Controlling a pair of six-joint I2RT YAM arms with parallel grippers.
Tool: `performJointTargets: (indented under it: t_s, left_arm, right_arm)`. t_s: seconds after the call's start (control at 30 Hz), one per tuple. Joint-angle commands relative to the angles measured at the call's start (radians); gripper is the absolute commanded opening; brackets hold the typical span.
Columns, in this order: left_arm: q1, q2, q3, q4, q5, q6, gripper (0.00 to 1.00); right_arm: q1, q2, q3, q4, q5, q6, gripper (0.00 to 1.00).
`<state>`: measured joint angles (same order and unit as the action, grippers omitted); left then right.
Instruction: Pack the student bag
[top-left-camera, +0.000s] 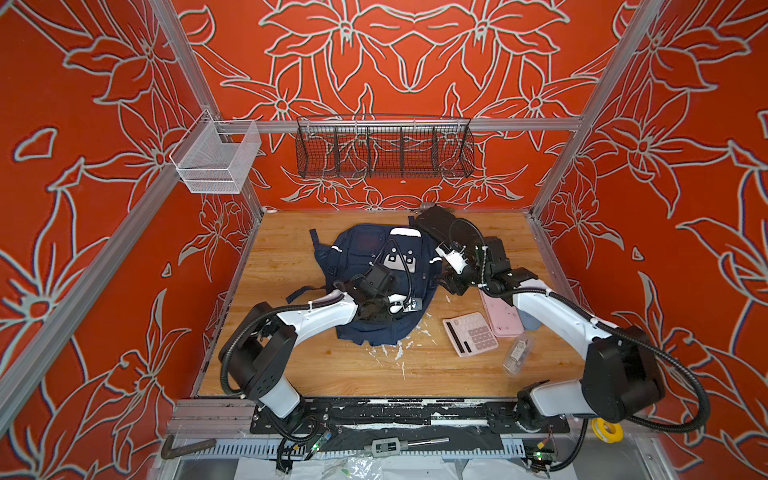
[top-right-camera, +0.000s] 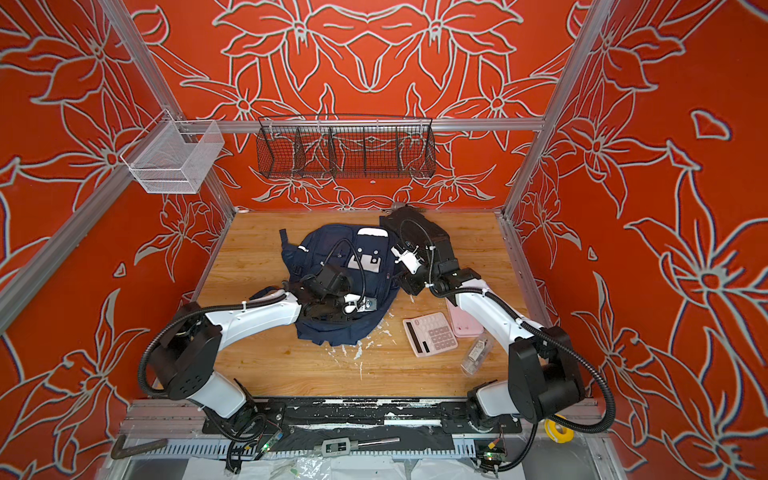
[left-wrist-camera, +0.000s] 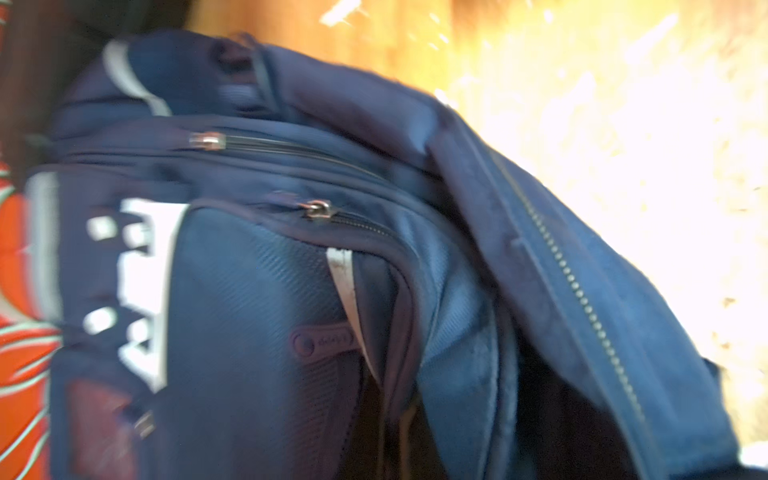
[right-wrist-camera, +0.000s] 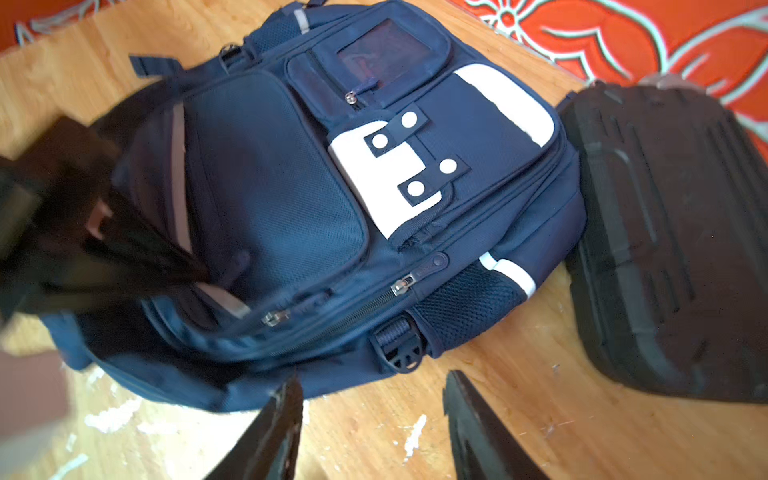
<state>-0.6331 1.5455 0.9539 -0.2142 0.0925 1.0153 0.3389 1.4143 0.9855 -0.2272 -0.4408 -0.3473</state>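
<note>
1. I am reading both top views as bright and evenly lit from overhead. The table (top-left-camera: 299, 370) is carrying only short, soft shadows.
2. Toward the edges of both top views the wall pattern (top-right-camera: 706, 208) is picking up blue and red colour fringing. The frame posts (top-left-camera: 592, 104) are leaning outward.
3. The left wrist view is blowing out. The bare wood is glaring white-yellow with the grain lost, and the student bag (left-wrist-camera: 249, 299) is smearing with motion blur.
4. The right wrist view is rendering sharper on the bag's white patch (right-wrist-camera: 374, 174). The left gripper (right-wrist-camera: 178, 262) is dissolving into a dark blur, and the black case (right-wrist-camera: 665, 249) is going soft.
</note>
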Motion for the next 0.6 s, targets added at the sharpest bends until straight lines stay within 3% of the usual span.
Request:
performJointTargets:
  t_s: [0.0, 0.13, 0.37, 0.57]
  left_arm:
    - [0.069, -0.145, 0.012, 0.021, 0.079, -0.039, 0.00]
    - [0.146, -0.226, 0.042, 0.013, 0.168, -0.044, 0.00]
    - [0.204, -0.238, 0.103, -0.078, 0.252, 0.007, 0.00]
    - [0.240, -0.239, 0.104, -0.125, 0.289, 0.026, 0.00]
  right_arm:
    - [-0.006, 0.038, 0.086, -0.087, -0.049, -0.194, 0.57]
    - [-0.006, 0.128, 0.179, -0.129, -0.084, -0.331, 0.57]
    - [-0.006, 0.297, 0.366, -0.132, -0.141, -0.424, 0.62]
    - [-0.006, 0.472, 0.554, -0.347, -0.235, -0.610, 0.64]
